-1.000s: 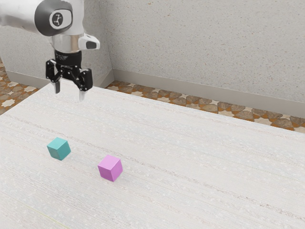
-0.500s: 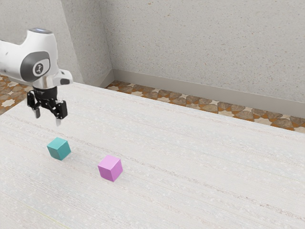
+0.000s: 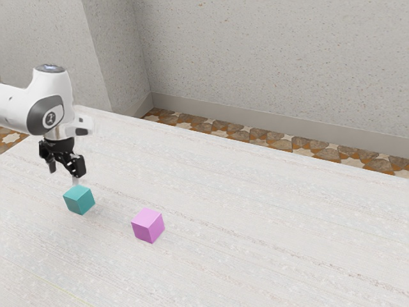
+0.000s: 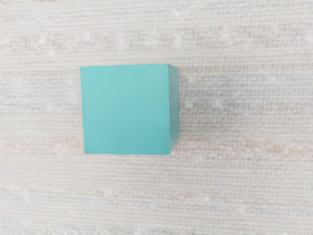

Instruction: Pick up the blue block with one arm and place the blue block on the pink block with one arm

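The black two-finger gripper [image 3: 64,174] hangs at the end of the white Franka arm [image 3: 38,109], which enters from the exterior view's left. Its fingers are spread apart and point down, pinching nothing. Their tips are just above the small blue-green cube, the task's blue block [image 3: 79,199], and do not touch it. In the exterior view the gripper is at about eleven o'clock from that block.

The blue block rests flat on the white wood-grain table [image 3: 255,211], near the edge at the exterior view's left. In the wrist view it [image 4: 128,110] lies under the hand. Its top face shows nearly square, with a thin strip of one side face and a faint shadow beside it on the table [image 4: 244,186].

The small pink cube [image 3: 148,225] sits on the same table at about four o'clock from the blue block. The two are near each other but apart, with a strip of tabletop between them.

Past the table's far edge, at about twelve o'clock, runs a brown patterned tile floor [image 3: 255,135]. A speckled grey wall [image 3: 268,57] rises behind it.
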{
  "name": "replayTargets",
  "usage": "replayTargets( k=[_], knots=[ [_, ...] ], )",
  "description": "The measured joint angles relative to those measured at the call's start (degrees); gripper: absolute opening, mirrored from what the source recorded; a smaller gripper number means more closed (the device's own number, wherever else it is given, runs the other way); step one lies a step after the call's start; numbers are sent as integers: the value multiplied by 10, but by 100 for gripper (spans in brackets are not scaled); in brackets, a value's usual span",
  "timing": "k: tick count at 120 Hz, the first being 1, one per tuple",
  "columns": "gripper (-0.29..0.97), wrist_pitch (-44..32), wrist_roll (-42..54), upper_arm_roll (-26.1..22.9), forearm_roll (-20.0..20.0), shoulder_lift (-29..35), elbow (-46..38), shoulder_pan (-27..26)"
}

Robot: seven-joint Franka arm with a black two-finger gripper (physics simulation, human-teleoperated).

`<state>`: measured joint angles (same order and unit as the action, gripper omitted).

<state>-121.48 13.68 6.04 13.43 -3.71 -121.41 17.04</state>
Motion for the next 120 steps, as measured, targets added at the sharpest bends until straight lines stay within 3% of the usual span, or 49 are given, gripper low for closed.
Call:
replayTargets(
  k=[12, 31, 75, 120],
  knots=[
    [68, -19, 18, 2, 0, -25, 1, 41],
    [68, -44, 44, -10, -1, -44, 8, 22],
    [68, -88, 80, -6, -50, -109, 29, 27],
    [65, -104, 85, -18, -67, -161, 60, 28]
  ],
)
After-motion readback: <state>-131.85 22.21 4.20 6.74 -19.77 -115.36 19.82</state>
